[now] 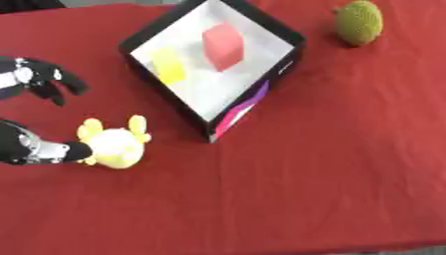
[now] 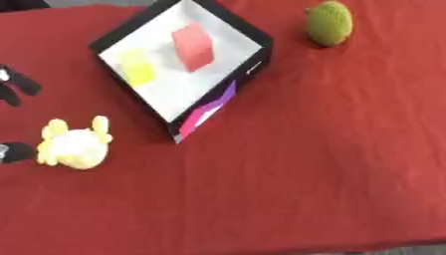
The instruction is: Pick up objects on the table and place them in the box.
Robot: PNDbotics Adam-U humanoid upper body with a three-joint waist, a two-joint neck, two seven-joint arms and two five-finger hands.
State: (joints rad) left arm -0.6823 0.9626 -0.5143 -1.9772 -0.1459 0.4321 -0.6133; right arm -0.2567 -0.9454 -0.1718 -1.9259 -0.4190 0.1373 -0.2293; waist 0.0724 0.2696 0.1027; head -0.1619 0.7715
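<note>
Reaching in from the left edge, the left robot hand [image 1: 45,79] hovers w/ fingers wide open, holding nothing. A black-and-silver part [image 1: 39,149] lower down hovers above the yellow-white plush toy [image 1: 115,144]; can't tell if it's a thumb or what, and no grip is visible. The right robot hand isn't in view. Toy sits on the red counter [image 1: 331,164], just left of the box [image 1: 278,30] near its front corner. Box already holds a red block [image 1: 223,46] & a yellow block [image 1: 169,65]. A green fruit [image 1: 359,22] lies far right, well apart.

To do it well, imo: close around the toy's round body, not its floppy ears, lift above the box's black rim, then go right. Lots of open cloth in front & to the right; the rim corner is the snag risk.
</note>
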